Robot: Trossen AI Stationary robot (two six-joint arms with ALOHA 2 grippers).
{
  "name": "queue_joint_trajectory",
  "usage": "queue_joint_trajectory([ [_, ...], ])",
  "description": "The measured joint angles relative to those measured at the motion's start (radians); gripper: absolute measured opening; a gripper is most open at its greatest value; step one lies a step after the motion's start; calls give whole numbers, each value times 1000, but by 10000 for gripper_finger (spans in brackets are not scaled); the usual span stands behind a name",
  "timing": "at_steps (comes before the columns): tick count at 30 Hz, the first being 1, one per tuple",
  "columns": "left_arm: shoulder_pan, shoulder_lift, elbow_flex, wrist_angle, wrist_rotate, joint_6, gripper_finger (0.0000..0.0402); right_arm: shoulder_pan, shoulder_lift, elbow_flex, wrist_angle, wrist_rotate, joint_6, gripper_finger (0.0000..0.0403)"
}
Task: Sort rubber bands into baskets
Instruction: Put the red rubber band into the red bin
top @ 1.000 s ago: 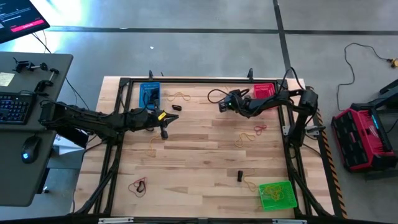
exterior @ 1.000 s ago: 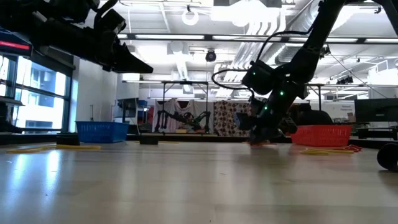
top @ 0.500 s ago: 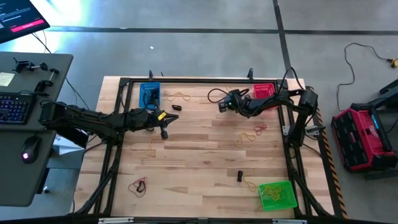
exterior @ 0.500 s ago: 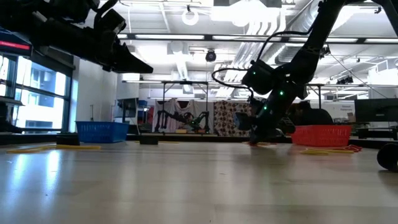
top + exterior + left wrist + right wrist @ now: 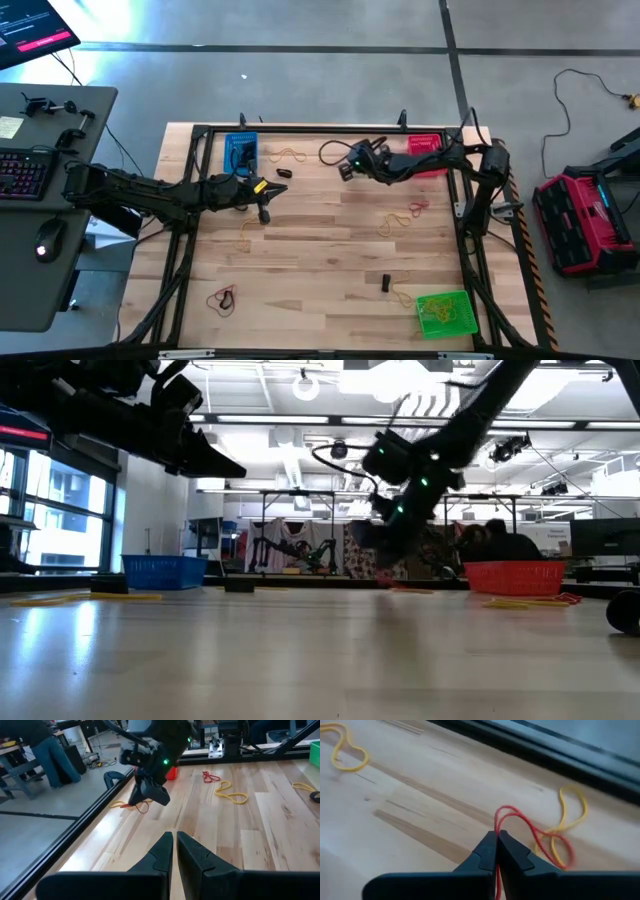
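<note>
Wood table (image 5: 320, 250) | right gripper (image 5: 497, 842) pinches thin red rubber band (image 5: 540, 837), looped

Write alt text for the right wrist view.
The right gripper has its dark fingers shut on a red rubber band, whose loop trails over the wooden table. A yellow rubber band lies behind it near the black frame rail, and another yellow band lies farther off.

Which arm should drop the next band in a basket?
Right. Its hand is shut on a red band, and the red basket sits just beside it. The left hand holds nothing.
</note>
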Motion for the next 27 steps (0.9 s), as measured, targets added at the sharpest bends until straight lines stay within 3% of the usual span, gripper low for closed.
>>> queue_joint_trajectory([
  [10, 0, 0, 0, -1, 0, -7, 14, 74, -1, 307, -441, 117, -117, 0],
  [16, 0, 0, 0, -18, 0, -7, 14, 89, -20, 439, -813, 266, -88, 0],
  [21, 0, 0, 0, -29, 0, -7, 14, 82, -153, 406, -1004, 331, 18, 0],
  [27, 0, 0, 0, -23, 0, -6, 14, 72, -395, 241, -1051, 315, 125, 0],
])
